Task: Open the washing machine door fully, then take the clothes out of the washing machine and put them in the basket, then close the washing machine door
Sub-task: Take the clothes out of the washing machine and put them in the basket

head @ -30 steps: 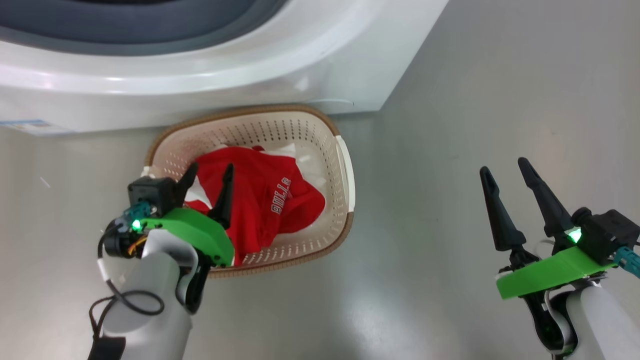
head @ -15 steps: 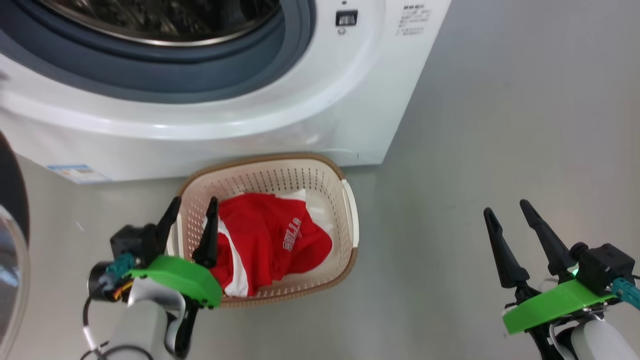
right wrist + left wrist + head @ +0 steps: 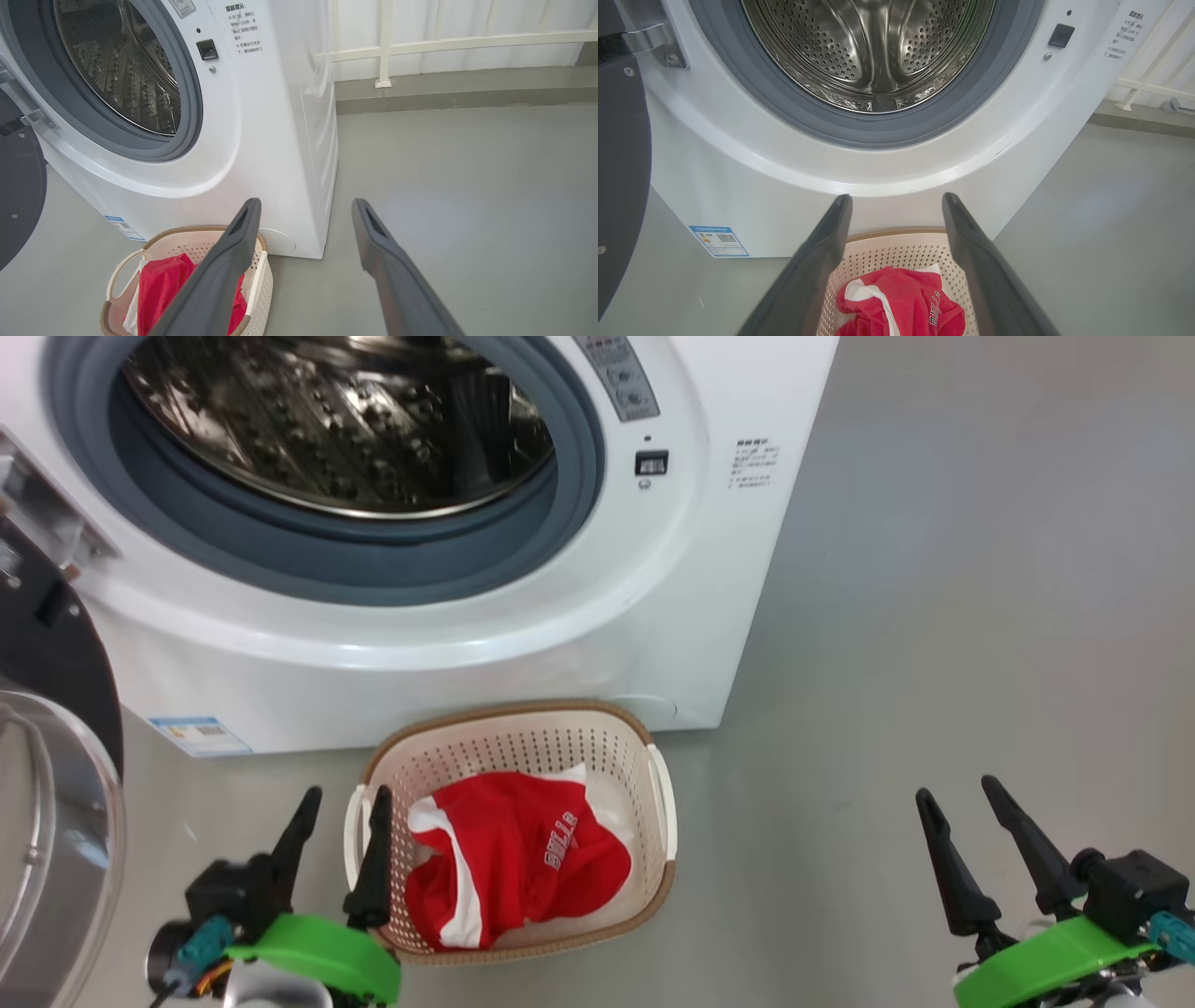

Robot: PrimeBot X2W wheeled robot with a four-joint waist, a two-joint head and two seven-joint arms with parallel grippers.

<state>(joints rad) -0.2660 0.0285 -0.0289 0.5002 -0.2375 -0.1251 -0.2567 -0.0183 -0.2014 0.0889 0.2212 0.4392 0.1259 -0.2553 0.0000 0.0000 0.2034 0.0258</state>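
The red clothes with white trim lie in the cream basket on the floor, right in front of the white washing machine. Its steel drum looks bare inside. The washing machine door stands swung open at the far left, black rim and clear glass bowl showing. My left gripper hangs open just left of the basket's near-left handle, holding nothing. My right gripper is open over bare floor at the lower right. Between my left fingers, the left wrist view shows the clothes and the basket.
A blue label sticker sits low on the washer's front. Grey floor spreads to the right of the machine. A white railing runs along the far wall past the washer's right side.
The head camera has tilted up, bringing the drum and the open door into view. My left gripper has drawn back from over the clothes to the basket's left edge.
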